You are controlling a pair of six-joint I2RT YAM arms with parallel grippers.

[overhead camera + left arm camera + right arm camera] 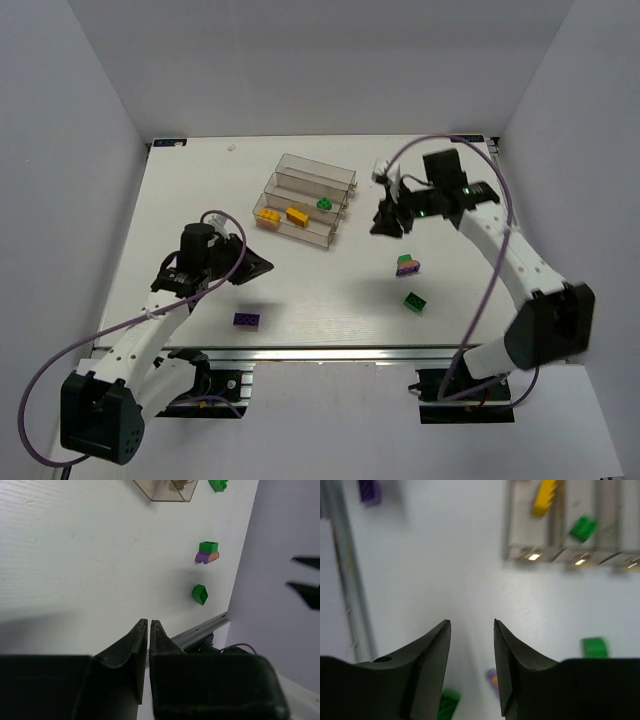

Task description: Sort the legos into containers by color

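The three joined clear containers stand at the table's middle back. The near bin holds two yellow-orange legos; the middle bin holds a green lego. A purple lego lies near the front edge. A green brick stacked on a purple one and a loose green lego lie to the right. Another green lego lies on the table by the bins. My left gripper is shut and empty. My right gripper hangs open and empty above bare table right of the bins.
A metal rail runs along the table's front edge. White walls enclose the left, back and right sides. The right arm's cable loops above the table's back right.
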